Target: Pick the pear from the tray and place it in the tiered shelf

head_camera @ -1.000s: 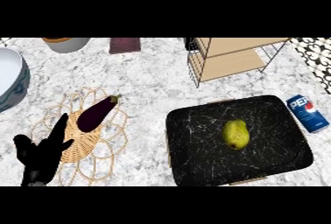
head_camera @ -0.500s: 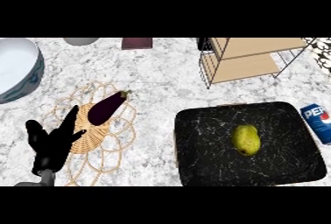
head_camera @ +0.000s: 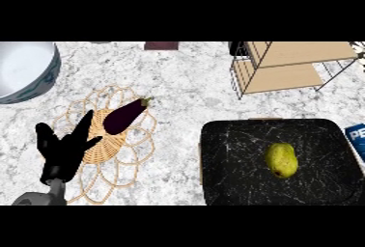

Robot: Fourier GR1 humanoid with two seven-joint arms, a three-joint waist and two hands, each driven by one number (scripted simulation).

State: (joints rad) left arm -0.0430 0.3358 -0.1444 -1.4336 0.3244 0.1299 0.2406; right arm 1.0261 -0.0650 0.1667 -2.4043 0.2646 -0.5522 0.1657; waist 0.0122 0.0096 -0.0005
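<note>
The left robot hand (head_camera: pixel 63 153) is seen at the lower left of the head view, with its fingers straight and spread and nothing held. It is shown over the near-left part of a woven mat (head_camera: pixel 110 144) that lies on the marble worktop (head_camera: pixel 185 91). An aubergine (head_camera: pixel 126 116) is laid on the mat, just beyond the hand and to its right, near the fingertips. The pear (head_camera: pixel 281 160) is found well to the right of the hand, lying untouched on the black tray (head_camera: pixel 228 169). The tiered shelf (head_camera: pixel 292 77) is placed far to the right and beyond the hand, past the tray. A pale bowl (head_camera: pixel 25 70) is set beyond the hand, to its left. A blue can (head_camera: pixel 356 140) is cut off by the right edge, just beside the tray.
</note>
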